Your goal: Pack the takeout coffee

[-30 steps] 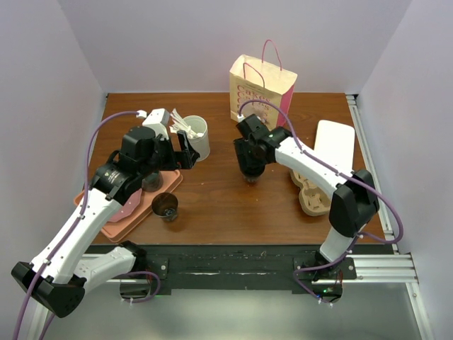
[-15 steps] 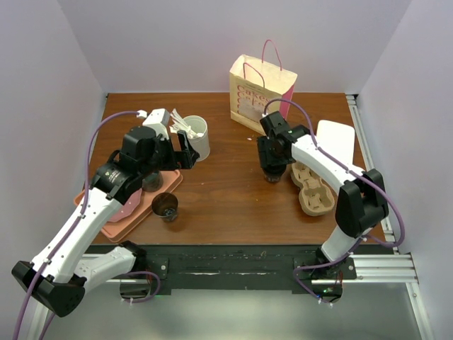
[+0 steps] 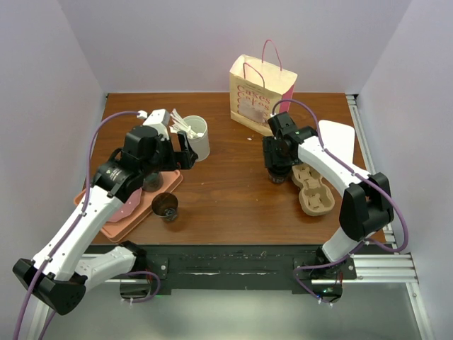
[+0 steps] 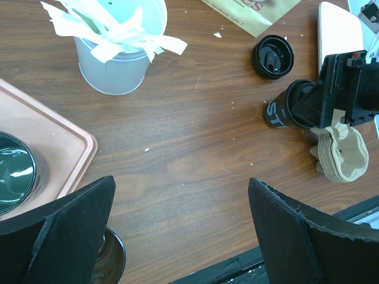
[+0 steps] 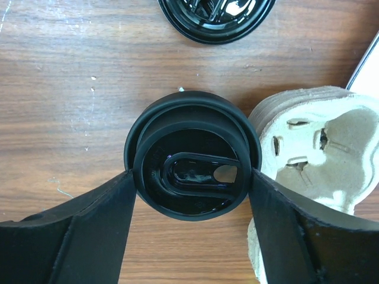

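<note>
The takeout coffee (image 5: 192, 160) is a dark cup with a black lid, gripped from both sides by my right gripper (image 5: 192, 177). In the top view the right gripper (image 3: 277, 168) holds it just left of the tan pulp cup carrier (image 3: 316, 191). The left wrist view shows the cup (image 4: 277, 110) next to the carrier (image 4: 340, 157). My left gripper (image 3: 185, 157) is open and empty above the table, near the white cup of stirrers (image 3: 195, 136); its jaws (image 4: 182, 189) stand wide apart over bare wood.
A loose black lid (image 5: 216, 18) lies on the table beyond the cup. A paper bag (image 3: 260, 88) stands at the back. A pink tray (image 3: 124, 216) lies on the left with a dark cup (image 4: 15, 171) on it. An open cup (image 3: 166, 205) stands beside the tray. A white flat piece (image 3: 334, 142) lies at the right.
My right gripper has carried the coffee cup to the right, from the table's middle to the carrier's left edge. The left arm has not moved.
</note>
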Action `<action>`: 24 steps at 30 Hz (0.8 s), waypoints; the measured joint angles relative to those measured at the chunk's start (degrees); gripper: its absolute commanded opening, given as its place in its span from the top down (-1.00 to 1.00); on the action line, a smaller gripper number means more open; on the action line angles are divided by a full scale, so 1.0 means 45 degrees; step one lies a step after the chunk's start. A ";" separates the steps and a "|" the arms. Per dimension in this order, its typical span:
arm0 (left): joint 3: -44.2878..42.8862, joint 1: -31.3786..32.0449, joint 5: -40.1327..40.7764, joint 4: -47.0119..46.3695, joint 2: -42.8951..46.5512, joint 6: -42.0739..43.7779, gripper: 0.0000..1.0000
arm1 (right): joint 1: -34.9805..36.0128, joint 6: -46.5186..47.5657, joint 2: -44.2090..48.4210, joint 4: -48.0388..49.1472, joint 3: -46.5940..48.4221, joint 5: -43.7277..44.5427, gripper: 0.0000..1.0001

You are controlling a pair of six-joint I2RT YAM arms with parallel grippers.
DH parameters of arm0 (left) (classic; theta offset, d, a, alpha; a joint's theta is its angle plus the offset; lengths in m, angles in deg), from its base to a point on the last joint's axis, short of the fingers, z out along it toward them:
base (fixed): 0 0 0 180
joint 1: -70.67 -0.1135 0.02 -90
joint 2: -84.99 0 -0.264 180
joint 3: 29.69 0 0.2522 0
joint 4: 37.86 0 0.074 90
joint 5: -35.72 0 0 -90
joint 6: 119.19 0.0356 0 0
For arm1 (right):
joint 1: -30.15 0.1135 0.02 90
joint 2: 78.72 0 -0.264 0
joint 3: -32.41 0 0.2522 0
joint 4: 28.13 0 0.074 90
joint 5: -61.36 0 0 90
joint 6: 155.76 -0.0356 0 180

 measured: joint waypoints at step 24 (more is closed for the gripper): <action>-0.0393 0.0000 -0.1122 0.0005 -0.0053 0.0092 -0.96 | -0.0078 0.2312 0.0369 -0.1141 0.5285 -0.0597 -0.69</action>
